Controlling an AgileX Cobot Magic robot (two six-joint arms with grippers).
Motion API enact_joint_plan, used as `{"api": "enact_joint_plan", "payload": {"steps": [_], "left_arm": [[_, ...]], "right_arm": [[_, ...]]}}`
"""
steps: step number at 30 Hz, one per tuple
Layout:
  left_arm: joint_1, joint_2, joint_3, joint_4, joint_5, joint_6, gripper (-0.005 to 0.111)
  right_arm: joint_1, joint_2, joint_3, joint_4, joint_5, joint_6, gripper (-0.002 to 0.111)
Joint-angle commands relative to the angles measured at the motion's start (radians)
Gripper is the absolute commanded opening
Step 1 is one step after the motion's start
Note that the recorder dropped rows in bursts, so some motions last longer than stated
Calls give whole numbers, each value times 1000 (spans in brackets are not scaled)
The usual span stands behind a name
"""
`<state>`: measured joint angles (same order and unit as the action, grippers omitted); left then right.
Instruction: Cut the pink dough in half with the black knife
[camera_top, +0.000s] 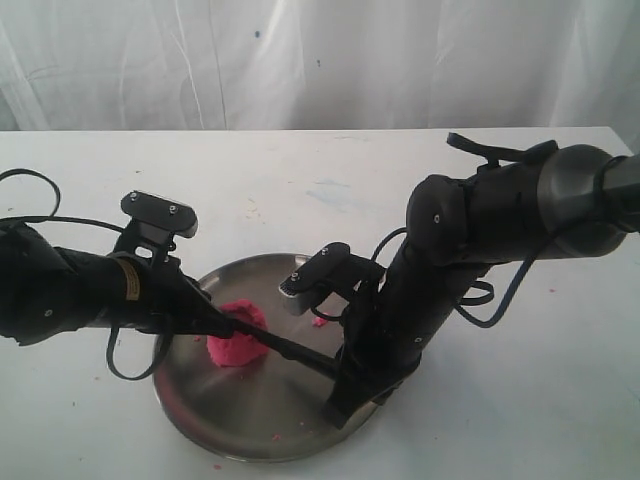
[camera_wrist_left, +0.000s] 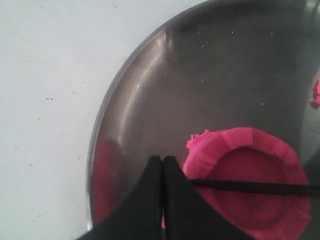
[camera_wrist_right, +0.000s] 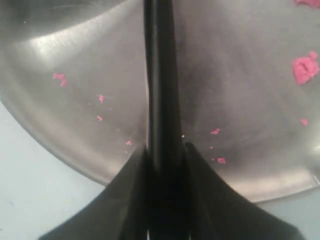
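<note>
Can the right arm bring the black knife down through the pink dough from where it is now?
Probably yes. The right gripper holds the black knife by its handle, and the blade already lies across the pink dough on the steel plate. The left gripper, jaws shut, sits beside the dough, on the blade's line.

Bright, even light (wrist views softly blurred).

The pink dough (camera_wrist_left: 247, 182) runs off the left wrist picture's edge (most of it shows).
</note>
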<state>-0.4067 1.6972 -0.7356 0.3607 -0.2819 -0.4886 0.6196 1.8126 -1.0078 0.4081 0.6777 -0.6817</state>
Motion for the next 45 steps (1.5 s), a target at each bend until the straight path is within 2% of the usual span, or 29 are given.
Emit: {"api": "enact_joint_plan", "payload": {"steps": [1, 31, 33, 39, 45], "left_arm": [[-2, 32, 7, 6, -6, -11, 0], [-2, 91, 7, 6, -11, -11, 0], [-2, 67, 7, 6, -51, -9, 0], [-2, -46, 5, 6, -61, -9, 0], [-2, -7, 3, 6, -63, -7, 0]], "right_arm": [[0, -1, -6, 4, -6, 5, 0], [0, 24, -8, 4, -25, 9, 0], [0, 24, -8, 4, -25, 11, 0], [0, 24, -8, 8, -24, 11, 0], [0, 24, -8, 8, -24, 11, 0]]}}
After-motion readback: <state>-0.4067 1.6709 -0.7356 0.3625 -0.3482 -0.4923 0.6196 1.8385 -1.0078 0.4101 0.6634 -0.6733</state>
